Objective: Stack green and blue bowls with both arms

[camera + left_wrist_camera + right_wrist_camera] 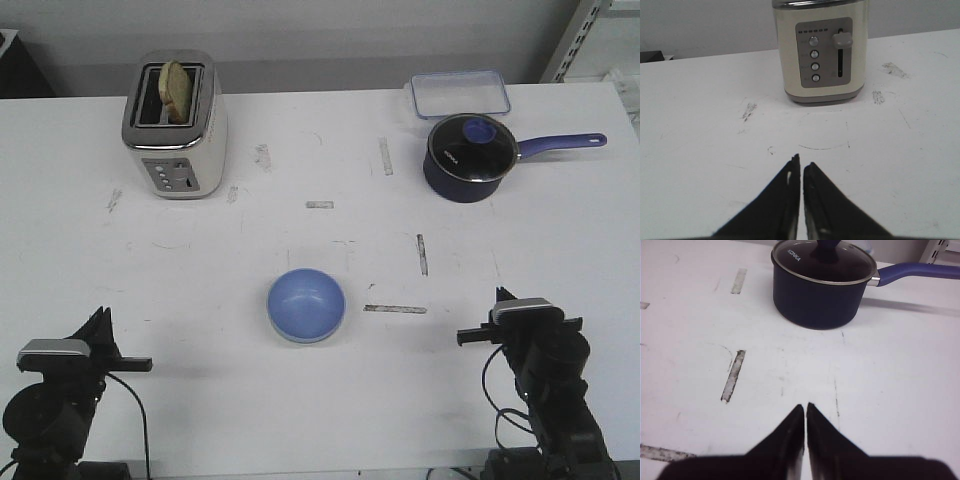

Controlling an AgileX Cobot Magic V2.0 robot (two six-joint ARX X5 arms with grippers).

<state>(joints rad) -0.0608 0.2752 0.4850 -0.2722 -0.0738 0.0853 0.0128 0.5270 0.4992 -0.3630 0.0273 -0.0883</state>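
Observation:
The light blue bowl (306, 304) stands upright near the middle of the white table (320, 390), between the two arms. A thin pale edge shows under its near side; I cannot tell whether that is the green bowl, which shows nowhere else. My left gripper (101, 319) is at the front left, well left of the bowl, shut and empty. In the left wrist view it (801, 163) points at the toaster (820, 50). My right gripper (503, 297) is at the front right, shut and empty. In the right wrist view it (805, 406) points at the saucepan (817, 287).
A cream toaster (176, 125) with a slice of bread stands at the back left. A dark blue lidded saucepan (470, 157) with a long handle stands at the back right, with a clear lidded box (460, 94) behind it. Tape strips (395, 309) mark the table.

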